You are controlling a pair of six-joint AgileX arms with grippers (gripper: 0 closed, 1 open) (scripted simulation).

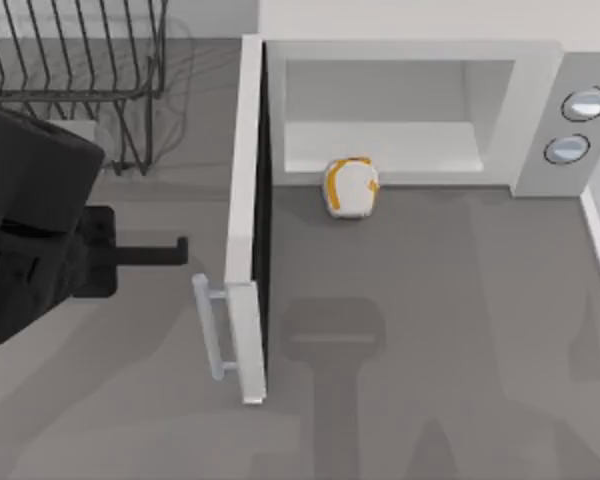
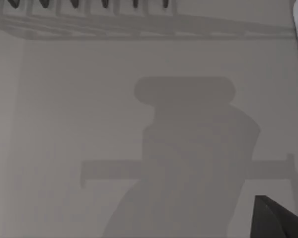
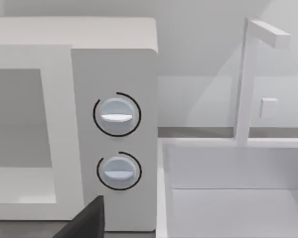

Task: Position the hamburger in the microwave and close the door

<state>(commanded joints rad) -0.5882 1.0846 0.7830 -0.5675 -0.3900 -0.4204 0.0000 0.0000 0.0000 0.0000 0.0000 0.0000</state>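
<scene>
Judging from its small rounded shape, the hamburger [image 1: 351, 187] should be light and rather soft, so a gentle pinch across its sides seems the best hold; squeezing hard could deform it. It sits on the tabletop [image 1: 430, 330] just in front of the microwave [image 1: 410, 110], touching or nearly touching the front edge, not yet inside the cavity. The door [image 1: 248, 220] stands wide open, swung toward the near side, with its handle [image 1: 212, 330] facing left.

My left hand [image 1: 175, 252] hovers left of the door, holding nothing; how far it is open I cannot tell. The top view shows hamburger and door together, while the right wrist view gives the dials [image 3: 117, 115] and a white sink [image 3: 228, 198] beside the microwave.
</scene>
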